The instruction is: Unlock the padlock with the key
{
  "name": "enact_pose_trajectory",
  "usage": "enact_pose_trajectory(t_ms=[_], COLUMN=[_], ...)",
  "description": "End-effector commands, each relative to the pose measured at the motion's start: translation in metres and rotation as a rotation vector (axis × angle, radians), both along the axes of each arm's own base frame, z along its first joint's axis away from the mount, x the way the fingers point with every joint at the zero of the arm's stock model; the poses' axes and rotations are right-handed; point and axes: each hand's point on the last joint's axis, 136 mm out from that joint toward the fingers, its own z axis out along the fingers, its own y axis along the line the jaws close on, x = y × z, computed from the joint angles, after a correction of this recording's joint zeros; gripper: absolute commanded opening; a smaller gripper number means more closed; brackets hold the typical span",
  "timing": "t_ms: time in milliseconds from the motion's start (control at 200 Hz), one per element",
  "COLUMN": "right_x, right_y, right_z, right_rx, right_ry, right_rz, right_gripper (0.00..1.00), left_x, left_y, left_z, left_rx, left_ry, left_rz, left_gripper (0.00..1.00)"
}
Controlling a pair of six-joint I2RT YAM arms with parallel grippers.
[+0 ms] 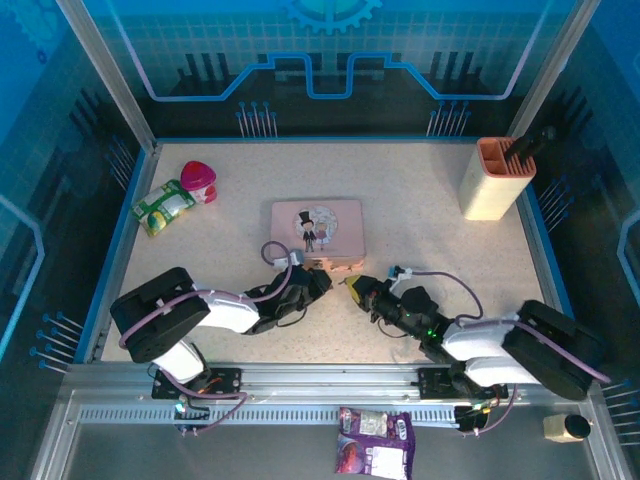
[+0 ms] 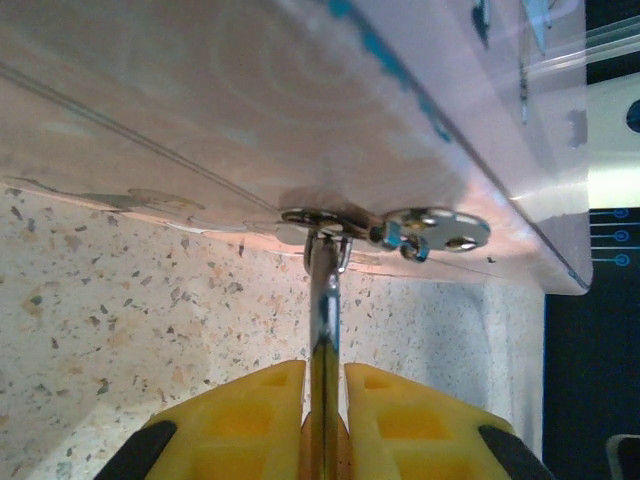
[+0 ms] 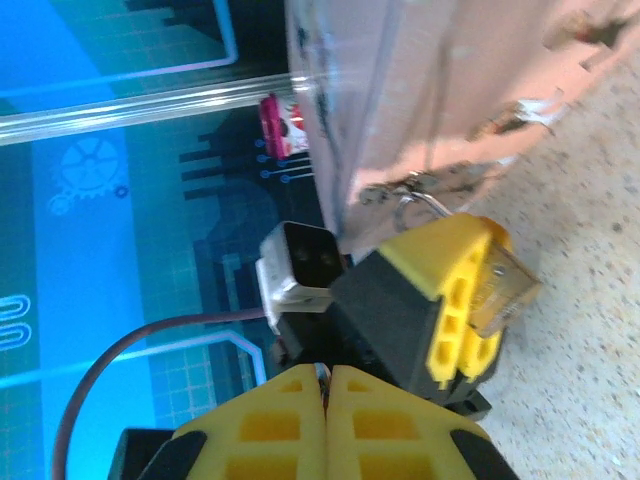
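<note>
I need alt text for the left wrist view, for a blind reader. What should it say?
The left tool, yellow-fingered, is shut on the padlock, seen edge-on and hooked to the metal hasp of the pink tin on the speckled table.

Pale pink on the tin, with a dark-and-white illustrated couple on its lid. Brass-gold on the padlock — silver on its shackle. Beige speckle across the table. Orange and cream on the holder, far right; green-yellow on the packet, far left.
</note>
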Motion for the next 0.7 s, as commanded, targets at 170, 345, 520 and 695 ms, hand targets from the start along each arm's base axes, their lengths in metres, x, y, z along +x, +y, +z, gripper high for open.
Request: enact_pose_trajectory(t_ms=[170, 345, 520, 695], right_x=[0.003, -0.004, -0.007, -0.008], right_y=[-0.051, -0.071, -0.057, -0.04], right_z=[0.038, 0.062, 0.07, 0.083], right_rx=[-0.451, -0.556, -0.543, -0.518], right_ry=[-0.285, -0.432, -0.518, -0.617], right_rz=[-0.097, -0.119, -0.068, -0.036], right_gripper=[0.0, 0.0, 0.0, 0.0], left_x=[-0.004, -0.02, -0.028, -0.028], left_y=[-0.008, 0.001, 0.003, 0.015], left_z=[-0.01, -0.035, -0.042, -0.028], left_rx=[0.117, 0.198, 0.212, 0.199], left_ry=[0.004, 0.044, 0.045, -0.017], left_rz=[-0.124, -0.185, -0.222, -0.189], left_gripper=[0.13, 0.15, 0.24, 0.41])
